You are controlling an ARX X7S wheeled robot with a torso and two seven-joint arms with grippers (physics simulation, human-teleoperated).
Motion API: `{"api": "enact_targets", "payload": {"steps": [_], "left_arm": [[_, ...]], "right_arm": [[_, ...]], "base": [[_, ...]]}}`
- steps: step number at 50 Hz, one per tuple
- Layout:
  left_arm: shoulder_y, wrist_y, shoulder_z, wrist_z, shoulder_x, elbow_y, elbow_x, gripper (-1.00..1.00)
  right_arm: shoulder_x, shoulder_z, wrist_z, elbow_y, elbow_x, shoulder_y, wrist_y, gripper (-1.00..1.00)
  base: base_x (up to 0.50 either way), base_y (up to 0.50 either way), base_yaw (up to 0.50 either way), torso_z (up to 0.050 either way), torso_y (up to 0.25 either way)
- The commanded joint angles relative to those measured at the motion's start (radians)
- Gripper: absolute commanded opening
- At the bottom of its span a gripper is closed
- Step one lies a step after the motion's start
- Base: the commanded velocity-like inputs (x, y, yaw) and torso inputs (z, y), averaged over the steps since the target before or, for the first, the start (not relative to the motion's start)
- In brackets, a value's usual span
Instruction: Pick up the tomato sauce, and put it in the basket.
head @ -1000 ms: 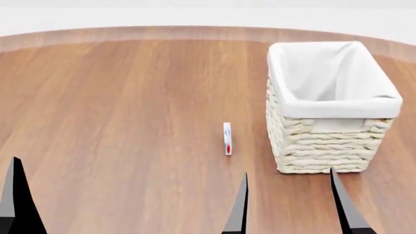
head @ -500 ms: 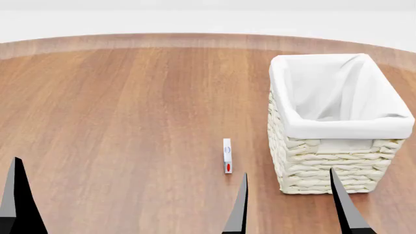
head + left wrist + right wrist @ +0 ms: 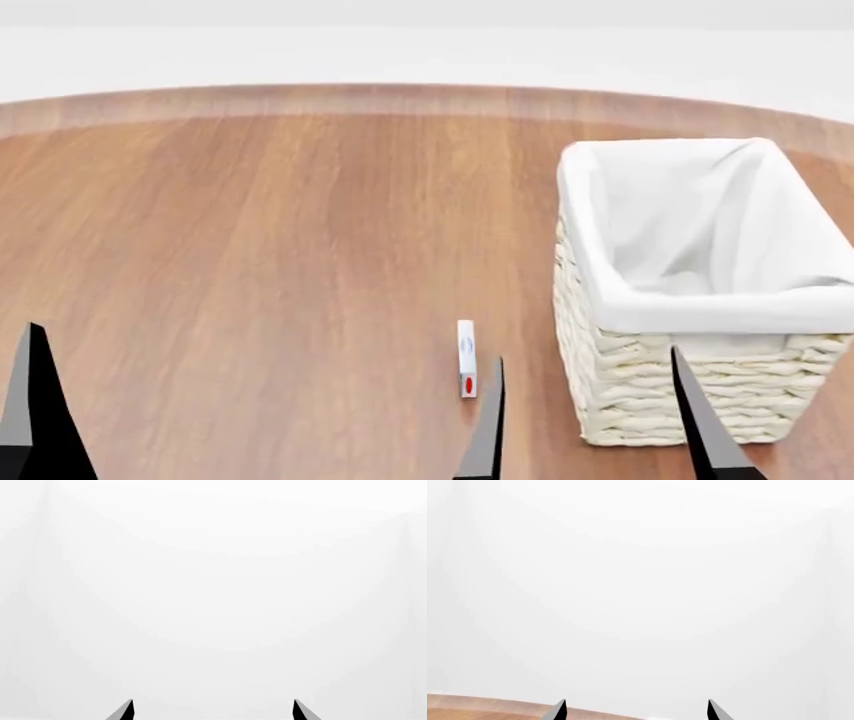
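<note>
Basket (image 3: 694, 300) sits at 3 o'clock on the wood table (image 3: 267, 230), white liner showing. A thin white item with a red mark (image 3: 466, 358) lies just beside the basket, toward 9 o'clock; can't tell if it's the tomato sauce. Right gripper (image 3: 587, 420) and left gripper (image 3: 212, 710): jaws apart, holding nothing.

Round wooden tabletop (image 3: 267, 250) with a reddish-brown grain and a paler band along its curved far edge. A small, thin white slab (image 3: 466, 358) with a red mark lies near the near edge.
</note>
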Motion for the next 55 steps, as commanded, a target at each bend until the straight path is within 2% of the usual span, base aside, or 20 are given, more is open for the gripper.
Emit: {"api": "enact_targets", "payload": {"steps": [1, 23, 55], "left_arm": [[0.001, 0.004, 0.001, -0.005, -0.005, -0.003, -0.003, 1.00], [-0.003, 0.009, 0.010, -0.013, -0.012, -0.013, -0.007, 1.00], [-0.008, 0.030, 0.024, -0.021, -0.023, -0.040, -0.023, 1.00]], "right_arm": [[0.005, -0.007, 0.006, 0.008, 0.006, 0.003, -0.002, 1.00], [0.015, -0.015, 0.026, 0.043, 0.014, -0.013, -0.044, 1.00], [0.036, -0.099, 0.042, 0.219, 0.032, -0.247, -0.156, 1.00]], "base": [[0.18, 0.00, 0.00, 0.000, 0.000], [0.03, 0.00, 0.00, 0.000, 0.000], [0.00, 0.00, 0.00, 0.000, 0.000]]}}
